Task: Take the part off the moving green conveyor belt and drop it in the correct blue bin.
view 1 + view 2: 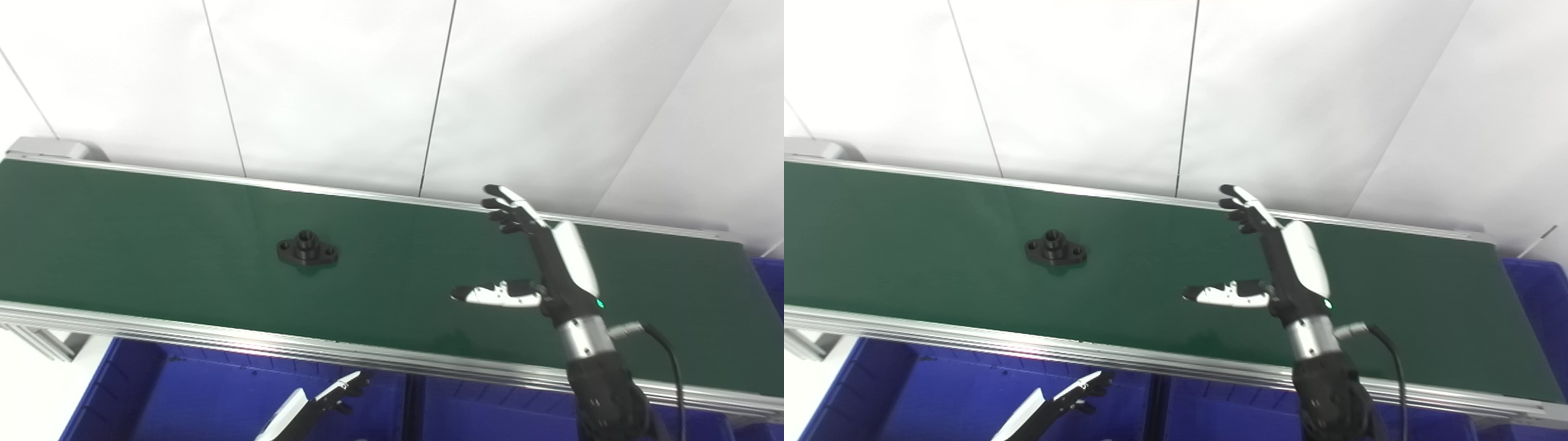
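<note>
A black metal part (307,247), a flange with a raised hub and two side holes, lies on the green conveyor belt (153,245) left of centre. My right hand (539,257) is raised over the belt well to the right of the part, open, fingers spread upward and thumb pointing left toward it, holding nothing. My left hand (318,404) sits low over the blue bin (202,398) in front of the belt; only part of it shows, fingers extended and empty.
The belt's aluminium frame rail (367,358) runs along the near side. A second blue bin (490,416) lies to the right of the first, and another blue bin (768,288) sits past the belt's right end. White wall panels stand behind.
</note>
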